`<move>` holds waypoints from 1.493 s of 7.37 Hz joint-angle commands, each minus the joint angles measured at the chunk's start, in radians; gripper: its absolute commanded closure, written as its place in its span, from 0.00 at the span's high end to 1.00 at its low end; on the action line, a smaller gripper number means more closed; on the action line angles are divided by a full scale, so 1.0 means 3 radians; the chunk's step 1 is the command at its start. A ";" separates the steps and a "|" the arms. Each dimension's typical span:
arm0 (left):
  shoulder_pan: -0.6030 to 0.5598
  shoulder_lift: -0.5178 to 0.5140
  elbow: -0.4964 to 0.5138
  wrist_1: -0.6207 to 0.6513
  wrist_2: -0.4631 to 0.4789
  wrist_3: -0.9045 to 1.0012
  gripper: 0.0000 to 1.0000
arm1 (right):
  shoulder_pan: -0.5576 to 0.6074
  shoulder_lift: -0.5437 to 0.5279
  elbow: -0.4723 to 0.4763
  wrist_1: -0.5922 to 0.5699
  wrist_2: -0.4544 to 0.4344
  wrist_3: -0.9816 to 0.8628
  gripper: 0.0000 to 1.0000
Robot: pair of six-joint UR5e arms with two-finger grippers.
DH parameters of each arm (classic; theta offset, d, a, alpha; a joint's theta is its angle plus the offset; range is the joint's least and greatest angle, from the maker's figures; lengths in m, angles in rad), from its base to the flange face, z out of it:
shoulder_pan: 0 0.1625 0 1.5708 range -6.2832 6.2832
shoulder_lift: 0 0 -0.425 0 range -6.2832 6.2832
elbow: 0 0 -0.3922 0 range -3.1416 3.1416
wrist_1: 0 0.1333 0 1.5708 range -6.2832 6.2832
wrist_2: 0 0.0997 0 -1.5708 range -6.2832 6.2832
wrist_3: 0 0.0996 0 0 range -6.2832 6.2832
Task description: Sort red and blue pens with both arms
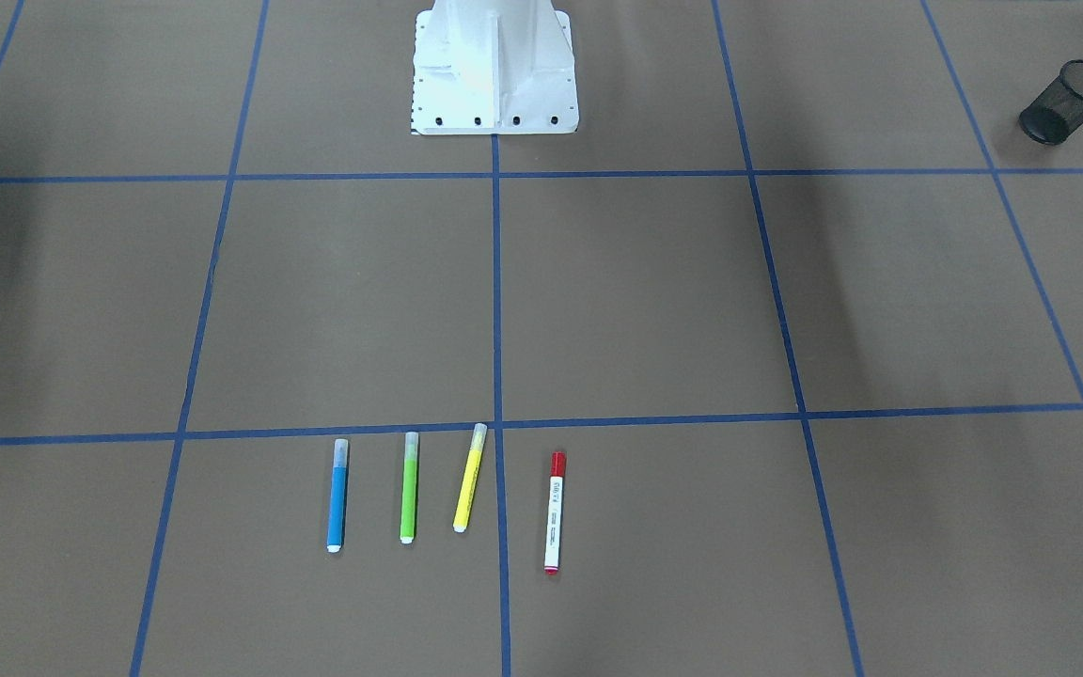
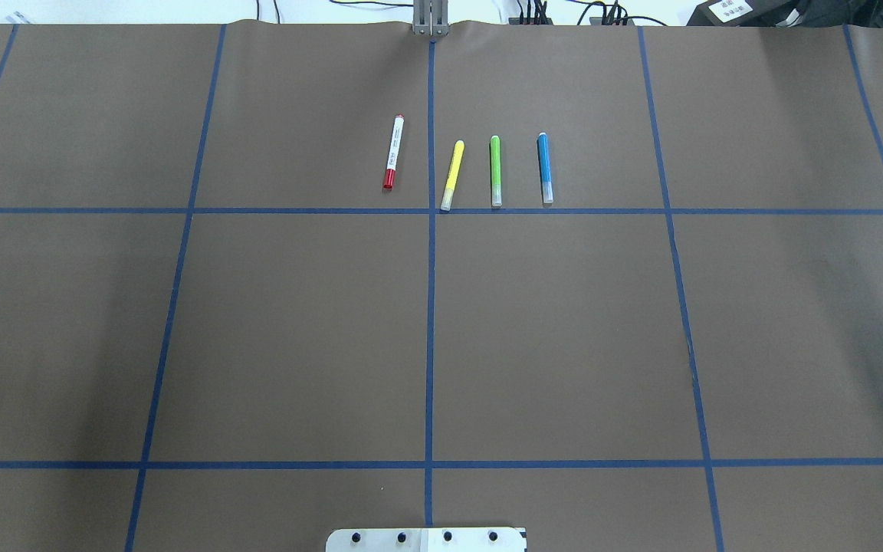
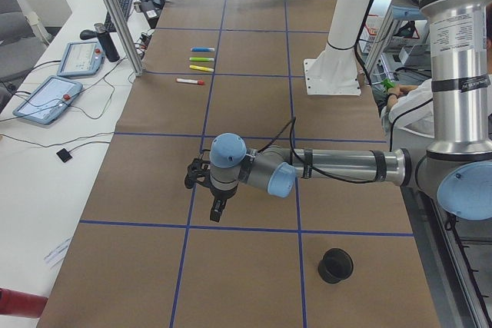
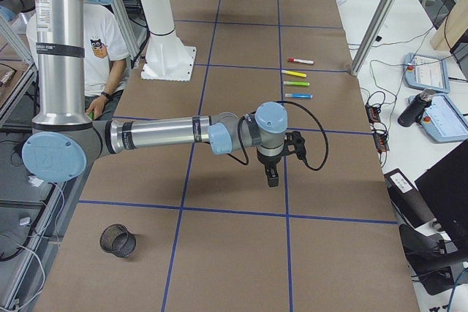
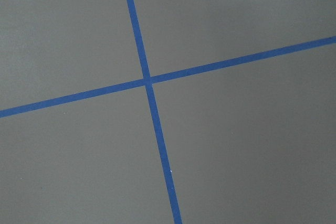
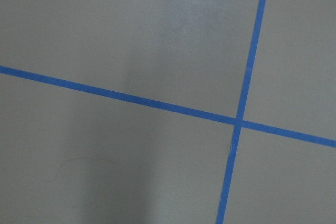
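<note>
Brown paper table [image 2: 296,330]. Black two-finger left gripper [image 3: 216,214] and right gripper [image 4: 272,179] hover mid-table, holding no pen; both are wide open. Beyond, untouched row: white-barrelled red-capped marker [image 2: 393,152] at left end, slim blue highlighter [image 2: 545,169] at right. Sorting unstarted; next, each gripper must reach forward.

The desk [image 2: 296,330] is brown, crossed by a grid of blue tape [image 2: 431,307]. The marker [image 1: 554,512] is white with a red cap, red end and black print. Beside it lie a blue highlighter [image 1: 337,498], a green highlighter [image 1: 409,489] and a yellow highlighter [image 1: 469,480] (each white-ended). The left arm [image 3: 338,165] and the right arm [image 4: 161,135] are grey and silver with pale blue caps.
</note>
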 commanded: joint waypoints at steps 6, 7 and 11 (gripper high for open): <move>0.0081 -0.0054 -0.0186 -0.0016 -0.0538 -0.0092 1.00 | -0.0027 0.0012 0.0064 0.0018 0.0051 0.0261 1.00; 0.0066 0.0022 -0.0399 -0.0006 -0.0634 -0.0240 1.00 | -0.0032 0.0017 0.0079 0.0023 0.0060 0.0296 1.00; 0.0675 -0.0435 -0.0509 0.0024 -0.0437 -0.0766 1.00 | -0.0088 0.0043 0.0232 0.0018 0.0066 0.0470 1.00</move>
